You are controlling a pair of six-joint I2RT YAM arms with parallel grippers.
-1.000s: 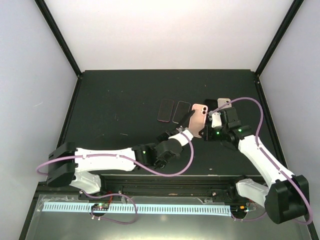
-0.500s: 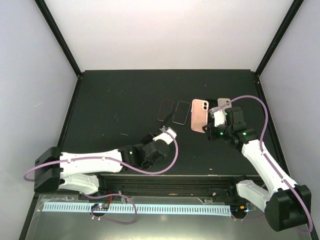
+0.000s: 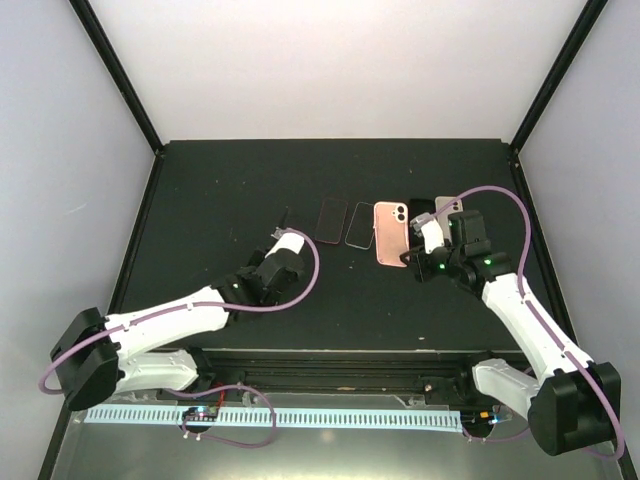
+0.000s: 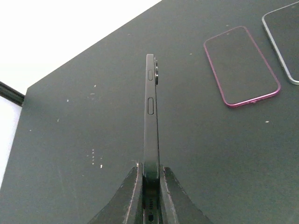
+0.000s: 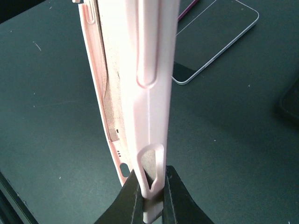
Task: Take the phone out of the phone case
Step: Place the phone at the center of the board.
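My left gripper (image 3: 281, 232) is shut on a black phone (image 3: 285, 216) and holds it edge-on above the left middle of the table. In the left wrist view the phone (image 4: 150, 112) stands upright between my fingers (image 4: 150, 175), side buttons facing the camera. My right gripper (image 3: 414, 257) is shut on the bottom edge of the pink phone case (image 3: 389, 232). In the right wrist view the case (image 5: 152, 70) rises from my jaws (image 5: 152, 189). Its beige inner lining shows and it looks empty. Phone and case are well apart.
A magenta-rimmed phone (image 3: 331, 219) and a silver-rimmed phone (image 3: 361, 223) lie flat between the two grippers. They also show in the left wrist view (image 4: 240, 65) (image 4: 285, 37). A dark item (image 3: 422, 207) and a pinkish one (image 3: 448, 205) lie behind the right gripper.
My left gripper has pulled back from the pink case and swung left with the black phone in it. The right gripper kept hold of the case, which now faces the camera squarely.
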